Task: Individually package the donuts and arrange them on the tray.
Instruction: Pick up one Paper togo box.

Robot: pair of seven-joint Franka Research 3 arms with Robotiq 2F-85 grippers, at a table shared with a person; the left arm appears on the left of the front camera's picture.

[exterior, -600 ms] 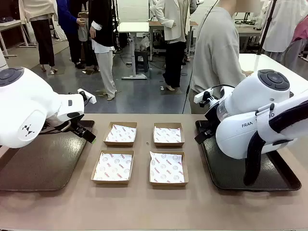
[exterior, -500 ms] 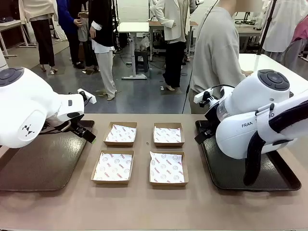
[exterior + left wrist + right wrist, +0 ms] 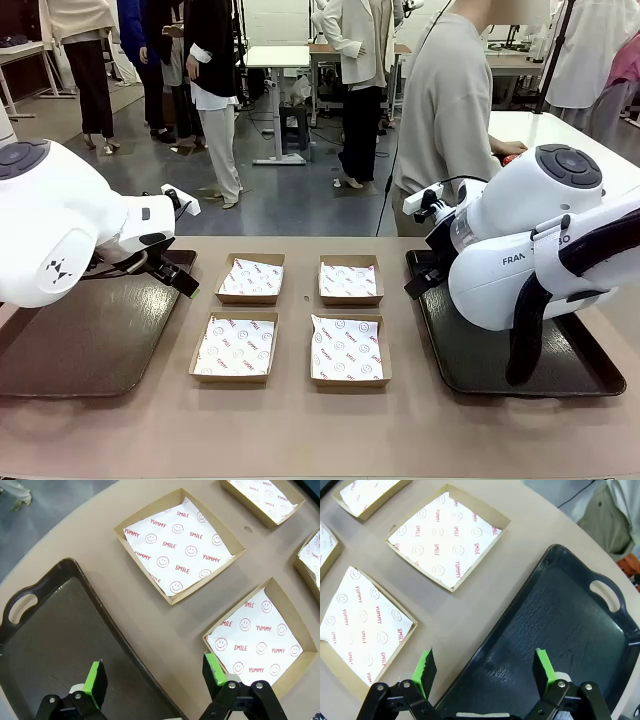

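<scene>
A red thing (image 3: 512, 158) at the person's hand (image 3: 506, 149), far right; you can't tell if it's a donut. Four paper-lined boxes (image 3: 235, 378) lie mid-table. Your left gripper (image 3: 152, 670) hangs spread over the left tray (image 3: 50, 645) edge, and your right gripper (image 3: 484, 662) is spread over the right tray (image 3: 570, 615).

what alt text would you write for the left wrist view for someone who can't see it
The left end effector, jaws open and green pads showing, hangs above the edge of a dark tray on a tan table. Beside the tray sit two cardboard boxes, lined with white paper printed with red smileys, YUMMY and SMILE.
</scene>
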